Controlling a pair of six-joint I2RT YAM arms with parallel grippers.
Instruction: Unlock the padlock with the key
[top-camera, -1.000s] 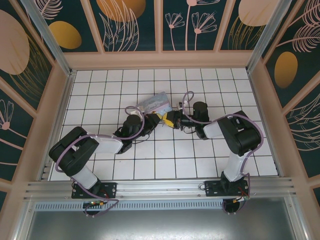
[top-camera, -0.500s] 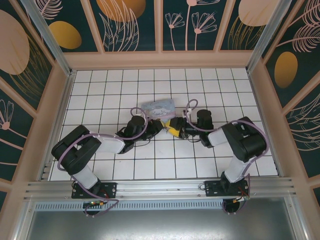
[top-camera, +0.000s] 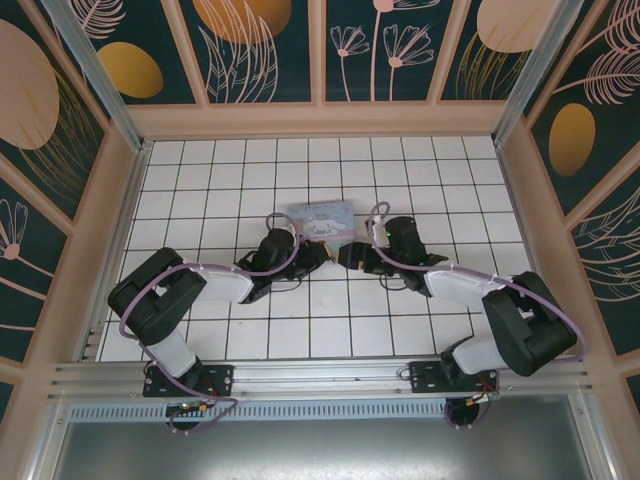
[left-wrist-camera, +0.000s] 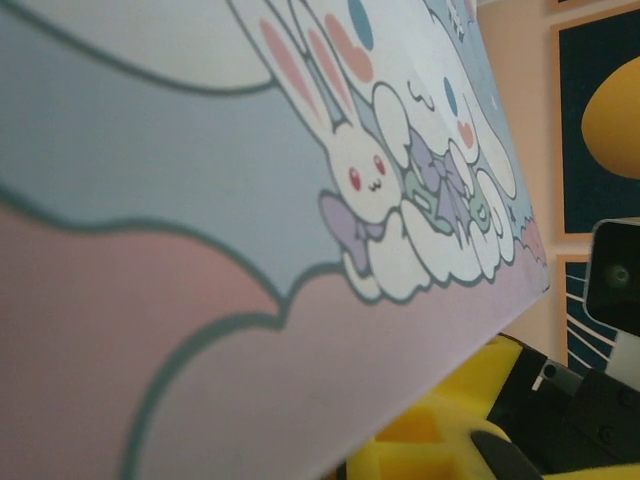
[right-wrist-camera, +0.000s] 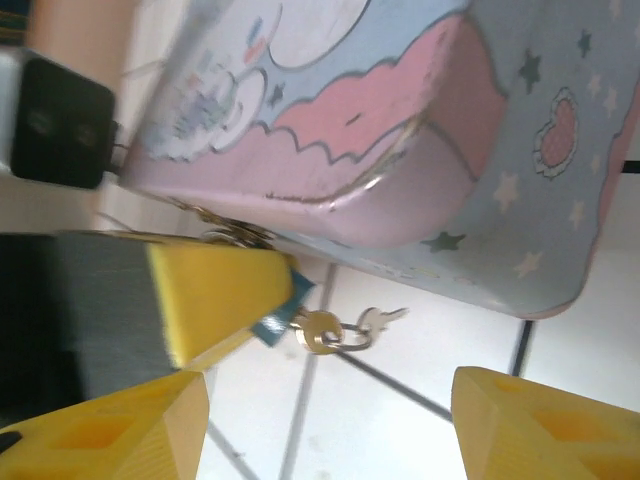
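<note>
Right gripper (right-wrist-camera: 325, 405) fingers spread wide. Key (right-wrist-camera: 383, 319) sits at 12 o'clock between them, long axis 3-to-9, hanging off padlock (right-wrist-camera: 272, 316) pinched in left gripper (top-camera: 320, 251).

A pale blue and pink tin (top-camera: 322, 216) printed with cartoon rabbits lies near the middle of the white tiled table (top-camera: 200, 170), slightly toward its far edge, ringed by dark floral wall panels (top-camera: 270, 45).

place: robot test cell | cue: walled tiled floor (top-camera: 330, 330), aluminium frame (top-camera: 320, 378)
</note>
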